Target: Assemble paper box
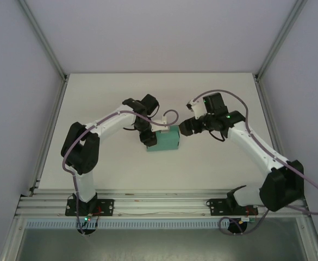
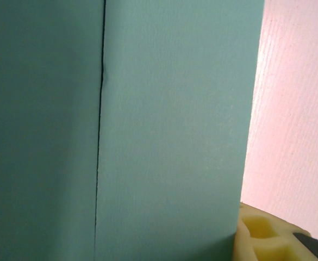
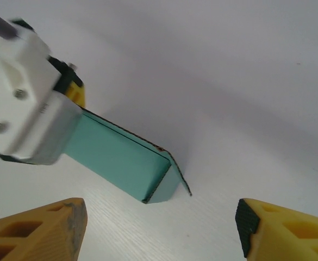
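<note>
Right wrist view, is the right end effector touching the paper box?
No, the right end effector hangs open short of the paper box, with bare table between them.

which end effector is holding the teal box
The left end effector: it clamps one end of the paper box. The right end effector has its fingers spread, not touching the box.

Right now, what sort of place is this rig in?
Probably a lab robot test cell: white tabletop, plain white panels on aluminium frame posts, and two bolted arms working a small teal-green card box.
</note>
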Controlling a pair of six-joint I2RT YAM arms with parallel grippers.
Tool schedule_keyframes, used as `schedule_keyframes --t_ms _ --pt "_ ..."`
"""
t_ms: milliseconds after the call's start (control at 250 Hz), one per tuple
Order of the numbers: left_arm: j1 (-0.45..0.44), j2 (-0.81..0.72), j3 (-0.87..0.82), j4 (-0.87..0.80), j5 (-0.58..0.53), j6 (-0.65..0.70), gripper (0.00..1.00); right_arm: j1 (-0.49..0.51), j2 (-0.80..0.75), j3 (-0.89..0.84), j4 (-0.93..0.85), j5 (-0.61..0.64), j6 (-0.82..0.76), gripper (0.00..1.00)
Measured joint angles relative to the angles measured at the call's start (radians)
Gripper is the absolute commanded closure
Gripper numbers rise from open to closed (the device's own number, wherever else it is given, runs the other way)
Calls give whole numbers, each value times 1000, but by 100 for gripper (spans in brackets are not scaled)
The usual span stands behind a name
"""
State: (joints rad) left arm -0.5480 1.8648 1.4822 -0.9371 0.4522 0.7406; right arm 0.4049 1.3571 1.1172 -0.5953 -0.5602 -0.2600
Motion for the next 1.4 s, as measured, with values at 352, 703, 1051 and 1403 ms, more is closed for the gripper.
schedule_keyframes --t_ms 352,703,1051,1403 --pt "-8 -1 -11 32 -23 -36 73 52 180 112 -45 37 -92 61" --pt "-8 -15 -38 51 -23 -44 74 37 245 181 -86 64 -116 74" --pt "-8 -19 -53 82 -23 -25 74 53 239 180 -123 124 -183 58" --pt "-8 -22 -58 92 -23 -7 74 53 241 181 -145 85 -240 61"
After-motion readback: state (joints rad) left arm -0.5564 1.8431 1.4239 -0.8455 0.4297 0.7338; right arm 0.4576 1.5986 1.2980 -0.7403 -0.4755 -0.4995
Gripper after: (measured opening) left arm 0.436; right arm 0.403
